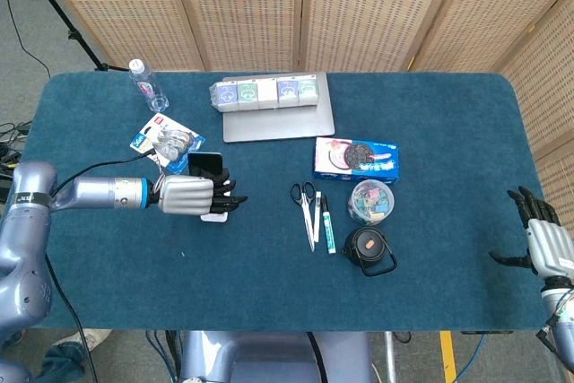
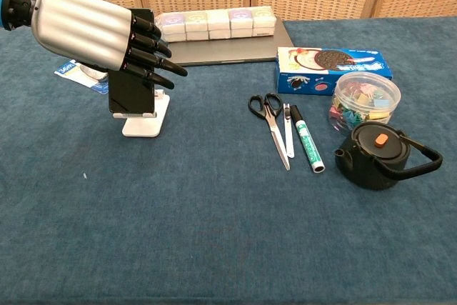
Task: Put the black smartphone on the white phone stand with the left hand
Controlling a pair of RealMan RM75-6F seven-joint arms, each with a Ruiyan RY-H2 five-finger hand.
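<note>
The black smartphone (image 2: pixel 132 94) stands upright on the white phone stand (image 2: pixel 146 123) at the table's left; in the head view the smartphone (image 1: pixel 205 163) shows just above the stand (image 1: pixel 213 216). My left hand (image 2: pixel 86 26) hovers in front of the phone's upper part, its fingers (image 2: pixel 153 58) stretched out straight to the right and no longer wrapped around it; the thumb is hidden. From above, the left hand (image 1: pixel 184 195) covers most of the stand. My right hand (image 1: pixel 539 241) hovers at the table's right edge, fingers spread, holding nothing.
Scissors (image 2: pixel 270 116), a marker (image 2: pixel 307 141), a black teapot (image 2: pixel 375 153), a jar of clips (image 2: pixel 365 96) and a cookie box (image 2: pixel 332 69) lie to the right. A laptop (image 2: pixel 221 49) with a row of small boxes (image 2: pixel 207 22) sits behind. A bottle (image 1: pixel 148 85) and a packet (image 1: pixel 166 138) are at the far left.
</note>
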